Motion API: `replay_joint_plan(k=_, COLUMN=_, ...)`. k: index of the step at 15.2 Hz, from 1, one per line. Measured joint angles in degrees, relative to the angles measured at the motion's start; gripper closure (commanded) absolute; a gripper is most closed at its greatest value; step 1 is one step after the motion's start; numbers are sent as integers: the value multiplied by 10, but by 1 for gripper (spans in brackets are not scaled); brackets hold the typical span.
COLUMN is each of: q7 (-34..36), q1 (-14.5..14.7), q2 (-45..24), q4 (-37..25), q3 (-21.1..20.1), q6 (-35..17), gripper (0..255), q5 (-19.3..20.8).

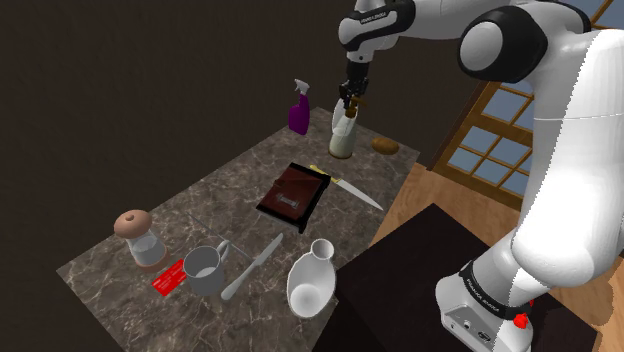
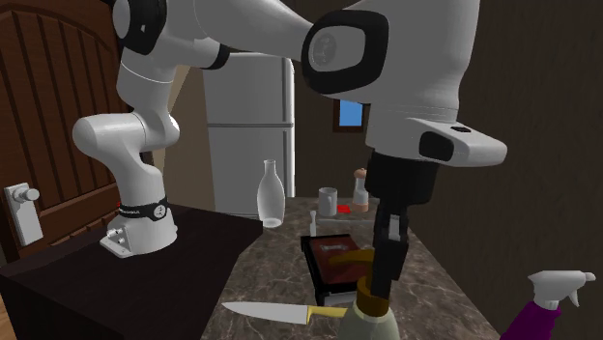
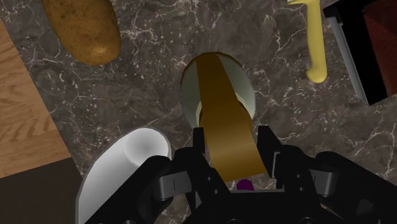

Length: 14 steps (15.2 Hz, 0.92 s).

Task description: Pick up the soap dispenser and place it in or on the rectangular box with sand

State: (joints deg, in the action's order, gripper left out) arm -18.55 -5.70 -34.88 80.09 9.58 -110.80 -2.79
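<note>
Soap dispenser [image 1: 342,138]: where is it, and what has hold of it?

It stands upright on the marble table [image 1: 200,205], past the far corner of the rectangular box [image 1: 293,195], toward the shoulder view's upper right. The black gripper [image 1: 347,105] hangs straight above it. In the wrist view the fingers [image 3: 191,167] are narrowed onto the brown pump head, one against each side, with the pale bottle below them.

Any writing to read?

There is small pale lettering on the white arm [image 1: 375,17] near its wrist and on the dark band [image 2: 143,206] at its base, but it is too small to read. The box has a pale mark on its reddish-brown top that I cannot make out. The red card [image 1: 169,279], well apart from the box at the table's near end, shows no legible print.

What crowds the box?

A knife with a yellow handle [image 1: 350,188] lies on the side of the box that faces the dispenser. Its handle is just off the box's corner and its blade angles away from the box toward the table's edge. A potato [image 1: 386,145] lies farther from the box than the dispenser does, close to the edge, with wooden floor [image 3: 25,114] past it. A purple spray bottle [image 1: 299,108] stands beyond the box's far end, near the far edge.

And open room?

Apart from the knife, the marble between box and dispenser is bare. Off the box's near end stand a white vase [image 1: 308,285], a grey mug [image 1: 203,265], a grey knife [image 1: 250,268] and a brown-lidded jar [image 1: 140,240], all apart from it.
</note>
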Motion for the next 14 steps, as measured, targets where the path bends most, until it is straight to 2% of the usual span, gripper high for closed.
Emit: replay_joint_plan(k=14, q7=0, q1=-1, q2=24, q4=-65, q3=3, q6=88, gripper=255, q5=4)
